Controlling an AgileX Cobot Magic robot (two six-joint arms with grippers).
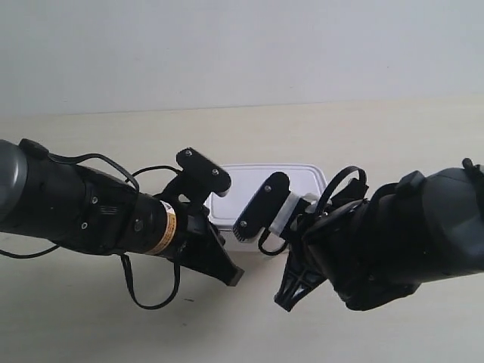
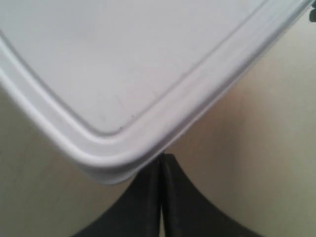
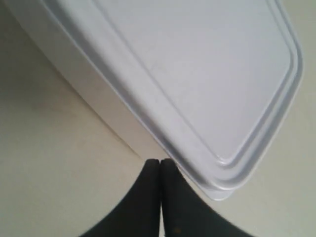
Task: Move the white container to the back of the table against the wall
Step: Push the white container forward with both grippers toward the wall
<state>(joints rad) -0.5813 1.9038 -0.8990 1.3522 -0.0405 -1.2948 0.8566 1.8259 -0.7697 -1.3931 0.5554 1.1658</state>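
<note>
Only in the exterior view is the whole layout seen: the white container [image 1: 296, 178] lies on the pale, plain surface [image 1: 378, 128], well apart from the plain grey-white wall [image 1: 242, 53]. It is flanked by the black arm at the exterior view's left [image 1: 91, 208] and the black arm at the exterior view's right [image 1: 408, 242]. How the hands stand cannot be read there.

That is supplied by the wrist views. The left hand [image 2: 161, 159] is seen with its two black, tapered fingers pressed together and nothing between them. Its tips are set against a rounded corner of the container, under the rim. The right hand [image 3: 161, 162] is likewise closed and empty, its tips met at the container's side wall near a corner.

The lid [image 3: 197, 74] is shown as smooth, matt plastic, flat, with a stepped raised rim.
</note>
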